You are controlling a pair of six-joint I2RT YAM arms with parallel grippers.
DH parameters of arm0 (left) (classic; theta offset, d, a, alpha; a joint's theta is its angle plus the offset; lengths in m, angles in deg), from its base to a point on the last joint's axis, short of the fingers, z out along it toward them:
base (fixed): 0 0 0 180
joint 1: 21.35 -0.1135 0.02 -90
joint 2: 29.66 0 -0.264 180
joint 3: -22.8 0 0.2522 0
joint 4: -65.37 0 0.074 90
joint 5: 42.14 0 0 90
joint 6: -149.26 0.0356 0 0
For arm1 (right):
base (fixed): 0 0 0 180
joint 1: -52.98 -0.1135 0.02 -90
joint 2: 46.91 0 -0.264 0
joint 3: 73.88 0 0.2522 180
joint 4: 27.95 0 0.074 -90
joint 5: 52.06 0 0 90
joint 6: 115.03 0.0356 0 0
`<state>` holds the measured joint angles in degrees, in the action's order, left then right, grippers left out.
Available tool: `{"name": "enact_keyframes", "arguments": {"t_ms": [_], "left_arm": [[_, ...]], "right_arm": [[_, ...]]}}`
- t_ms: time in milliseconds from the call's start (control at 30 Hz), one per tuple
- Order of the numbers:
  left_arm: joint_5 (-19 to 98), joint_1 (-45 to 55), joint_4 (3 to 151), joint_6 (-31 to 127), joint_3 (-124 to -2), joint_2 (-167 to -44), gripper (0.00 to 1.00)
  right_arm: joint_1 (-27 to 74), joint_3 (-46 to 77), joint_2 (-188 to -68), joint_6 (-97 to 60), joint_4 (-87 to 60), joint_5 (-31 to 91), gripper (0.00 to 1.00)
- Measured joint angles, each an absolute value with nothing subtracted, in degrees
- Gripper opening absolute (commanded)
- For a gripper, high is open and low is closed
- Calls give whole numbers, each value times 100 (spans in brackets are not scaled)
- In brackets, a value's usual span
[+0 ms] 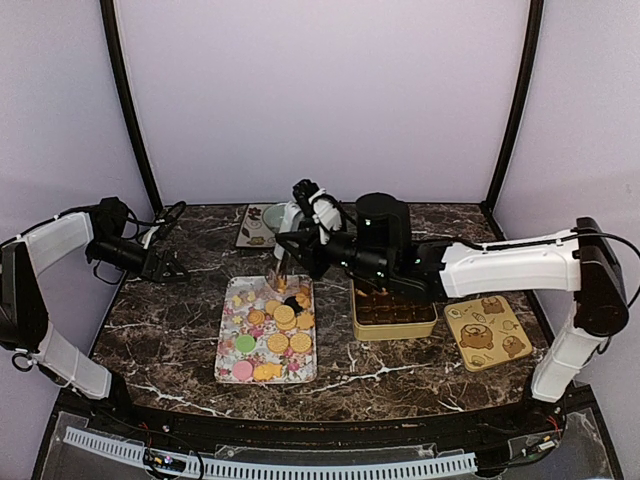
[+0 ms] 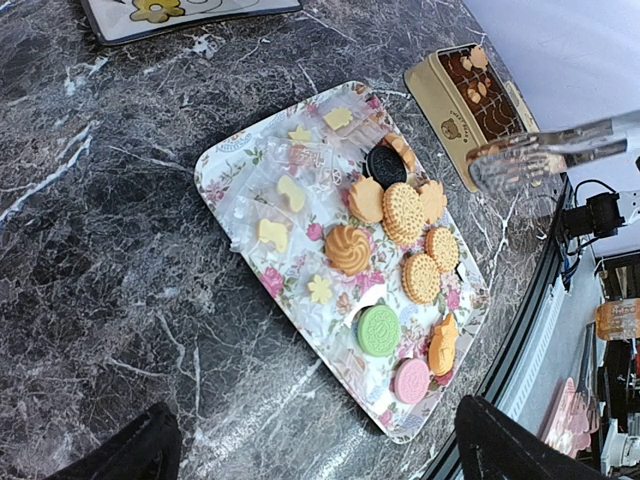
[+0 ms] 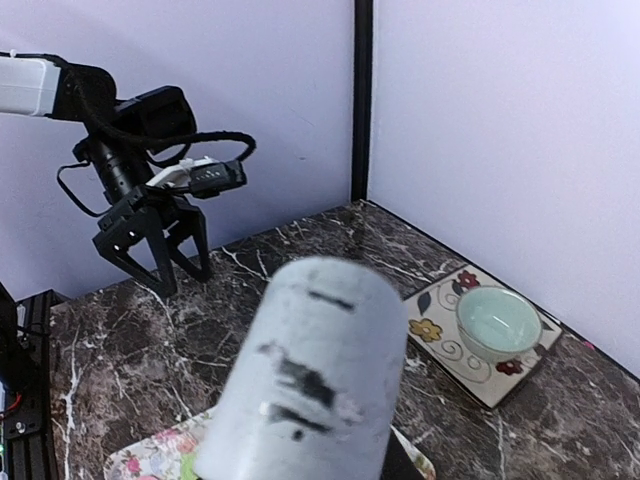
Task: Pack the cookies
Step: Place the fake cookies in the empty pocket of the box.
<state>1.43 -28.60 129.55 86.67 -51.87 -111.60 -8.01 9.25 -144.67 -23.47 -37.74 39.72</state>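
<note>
The cookies (image 1: pixel 277 328) lie on a floral tray (image 1: pixel 228 345): golden round and flower-shaped ones, one green, one pink, one dark. In the left wrist view the cookies (image 2: pixel 403 212) fill the tray's (image 2: pixel 222 170) right half, with small yellow pieces in clear wrappers on its left. My right gripper (image 1: pixel 318 245) hangs over the tray's far end, shut on clear tongs (image 1: pixel 284 273) whose tips point down near the dark cookie (image 1: pixel 291 300). The tongs (image 3: pixel 310 370) block the right wrist view and hide that gripper's fingers. My left gripper (image 1: pixel 165 262) is open and empty above the table, left of the tray.
A gold tin (image 1: pixel 393 312) with brown compartments stands right of the tray, and its bear-printed lid (image 1: pixel 487 333) lies further right. A pale green bowl (image 1: pixel 272 216) sits on a small flowered plate (image 1: pixel 252 236) at the back. The left gripper (image 3: pixel 160 250) shows near the left wall.
</note>
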Motion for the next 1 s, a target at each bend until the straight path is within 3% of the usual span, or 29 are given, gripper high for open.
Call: {"name": "enact_keyframes", "arguments": {"t_ms": [400,1000], "left_arm": [[141,-2860,12955,8665,-5187,-11160,98],[138,-2860,13000,8663,-5187,-11160,98]], "right_arm": [[191,-1134,-12340,-2417,-3468,4705,18],[279,-1718,-12170,-2435,-3319,4856,21]]}}
